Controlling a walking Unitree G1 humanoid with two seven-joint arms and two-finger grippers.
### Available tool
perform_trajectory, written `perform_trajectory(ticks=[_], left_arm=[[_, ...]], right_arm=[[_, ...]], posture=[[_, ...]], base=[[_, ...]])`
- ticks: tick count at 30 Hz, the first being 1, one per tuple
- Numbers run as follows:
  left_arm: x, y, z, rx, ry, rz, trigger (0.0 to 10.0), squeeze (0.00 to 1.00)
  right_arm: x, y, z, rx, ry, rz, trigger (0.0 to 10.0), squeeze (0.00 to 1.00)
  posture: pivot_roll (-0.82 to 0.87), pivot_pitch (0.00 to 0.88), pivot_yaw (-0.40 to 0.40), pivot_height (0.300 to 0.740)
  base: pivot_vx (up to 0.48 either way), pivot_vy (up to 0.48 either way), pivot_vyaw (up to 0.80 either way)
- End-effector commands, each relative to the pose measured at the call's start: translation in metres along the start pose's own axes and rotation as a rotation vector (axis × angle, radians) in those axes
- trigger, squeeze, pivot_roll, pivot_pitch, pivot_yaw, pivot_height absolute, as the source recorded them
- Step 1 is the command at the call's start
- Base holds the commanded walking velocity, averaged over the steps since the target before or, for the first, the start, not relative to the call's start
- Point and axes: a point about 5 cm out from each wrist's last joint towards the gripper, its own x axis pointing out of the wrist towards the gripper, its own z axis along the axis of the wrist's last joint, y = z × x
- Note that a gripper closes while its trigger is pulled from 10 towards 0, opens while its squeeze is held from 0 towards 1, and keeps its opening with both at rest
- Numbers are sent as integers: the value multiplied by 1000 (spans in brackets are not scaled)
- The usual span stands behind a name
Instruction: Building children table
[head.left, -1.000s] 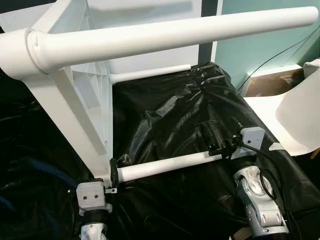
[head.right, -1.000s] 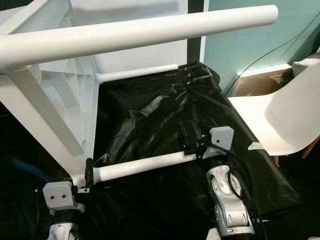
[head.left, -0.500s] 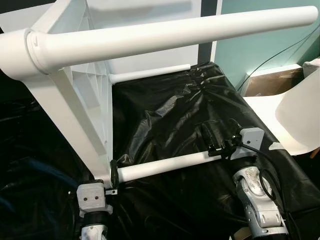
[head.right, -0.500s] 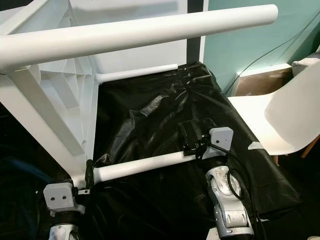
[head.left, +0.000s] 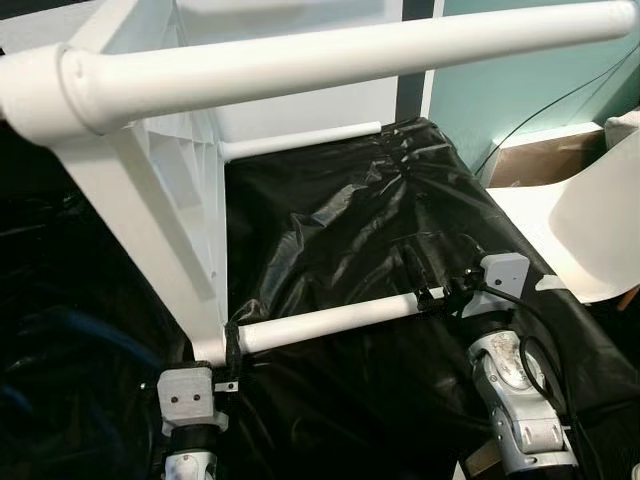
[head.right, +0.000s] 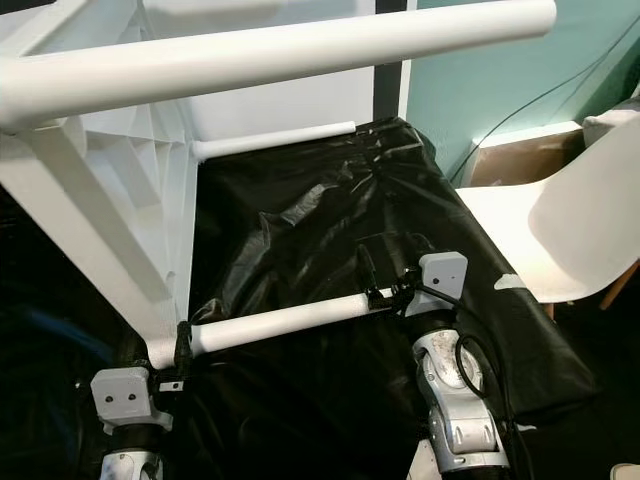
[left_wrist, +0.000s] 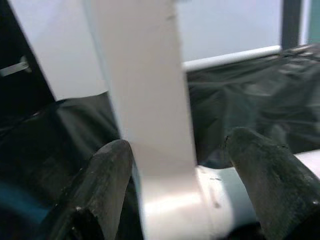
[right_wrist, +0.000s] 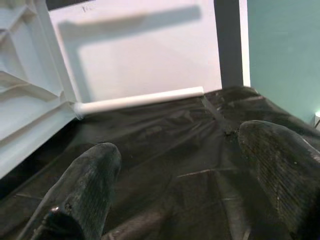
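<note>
Left gripper (head.left: 232, 350) straddles the table frame (head.left: 160, 210) at the leg socket, jaws open, while the white leg (head.left: 330, 320) spans to the right gripper (head.left: 432, 295), jaws spread at its free end.

Teal wall (head.left: 520, 80) at two o'clock, white chair (head.left: 590, 225) at three, black plastic sheeting (head.left: 340, 230) spread across the middle.

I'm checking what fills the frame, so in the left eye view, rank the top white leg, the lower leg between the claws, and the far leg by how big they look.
1. Top leg, though it is nearest the camera.
2. Lower leg.
3. Far leg.
</note>
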Motion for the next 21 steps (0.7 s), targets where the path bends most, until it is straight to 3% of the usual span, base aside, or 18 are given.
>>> perform_trajectory(ticks=[1,15,17,18,19,21], left_arm=[[-2,-1,-4,4,15,-22,10000,0],[-5,0,-6,18,22,-27,10000,0],[-6,1,-7,18,25,-26,10000,0],[-7,1,-8,19,30,-25,10000,0],[-7,2,-9,20,31,-24,10000,0],[-8,2,-9,20,32,-24,10000,0]], right_arm=[[0,2,0,0,4,6,10000,0],[1,4,0,-6,7,6,10000,0],[2,6,2,-58,-7,26,10000,0],[7,9,14,-321,-80,45,10000,0],[8,10,19,-418,-114,46,10000,0],[9,10,22,-469,-133,44,10000,0]], posture=[[-6,0,89,740],[-3,0,91,740],[0,0,93,740],[0,0,95,740],[0,0,95,740],[0,0,95,740]], base=[[0,0,0],[0,0,0],[0,0,0],[0,0,0],[0,0,0],[0,0,0]])
